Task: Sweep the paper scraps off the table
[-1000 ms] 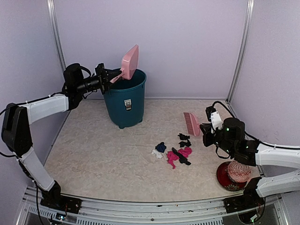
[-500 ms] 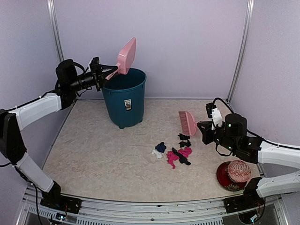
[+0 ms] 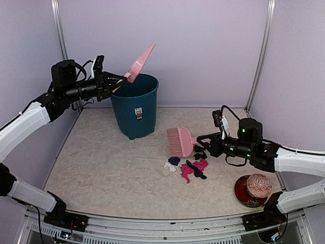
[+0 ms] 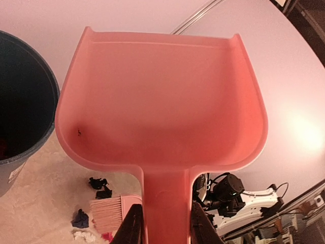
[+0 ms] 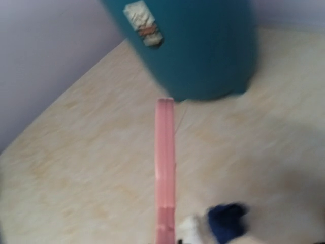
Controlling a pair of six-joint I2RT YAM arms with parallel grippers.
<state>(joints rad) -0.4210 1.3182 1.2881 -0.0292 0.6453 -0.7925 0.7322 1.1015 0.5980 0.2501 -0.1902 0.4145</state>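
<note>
The paper scraps [image 3: 190,168], magenta, black, navy and white, lie in a loose pile on the table [image 3: 111,168] right of centre; some show in the left wrist view [image 4: 96,184] and in the right wrist view [image 5: 226,221]. My left gripper [image 3: 109,81] is shut on the handle of the pale pink dustpan [image 3: 140,62], held high beside the bin rim; the pan fills the left wrist view [image 4: 162,101]. My right gripper [image 3: 203,140] is shut on the pink brush [image 3: 179,141], whose bristles hang just left of the pile. Its edge shows in the right wrist view [image 5: 165,168].
A teal bin [image 3: 135,105] stands at the back left of the table, also seen in the right wrist view [image 5: 198,46]. A red patterned ball [image 3: 259,186] sits on a dark red dish at the right front. Purple walls close in the back and sides.
My right arm has swung the brush left to the left side of the pile. My left arm has risen a little, rolling the dustpan above the bin.
</note>
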